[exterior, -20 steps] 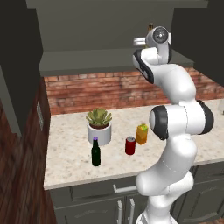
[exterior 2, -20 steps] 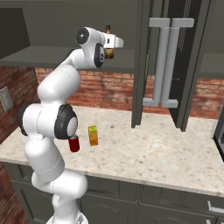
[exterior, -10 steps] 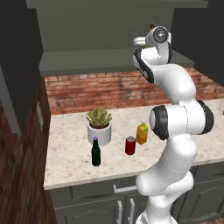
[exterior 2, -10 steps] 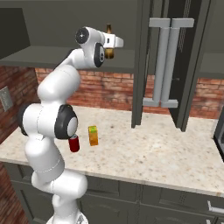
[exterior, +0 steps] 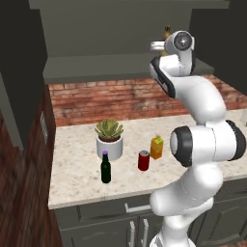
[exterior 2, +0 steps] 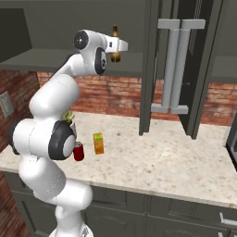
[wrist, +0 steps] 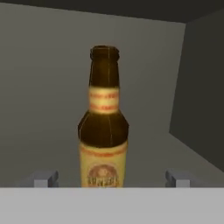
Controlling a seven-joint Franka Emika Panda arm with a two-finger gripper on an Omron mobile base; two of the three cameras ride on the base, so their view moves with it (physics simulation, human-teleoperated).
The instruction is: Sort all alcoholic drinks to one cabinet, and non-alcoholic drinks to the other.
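Nearest the base, one dark green bottle with a purple cap stood upright toward the front of the speckled stone counter. Just behind it and to the right were one red soda can and one orange juice carton, close together. One potted succulent sat behind the green bottle, toward the red brick wall.

Higher and farther back, the tool stood at the upper cabinet shelf, its tips spread wide on either side of one amber beer bottle without touching it. That bottle stood upright on the shelf floor inside the grey cabinet, pale label facing the hand view. Dark cabinet doors hung open to the right.
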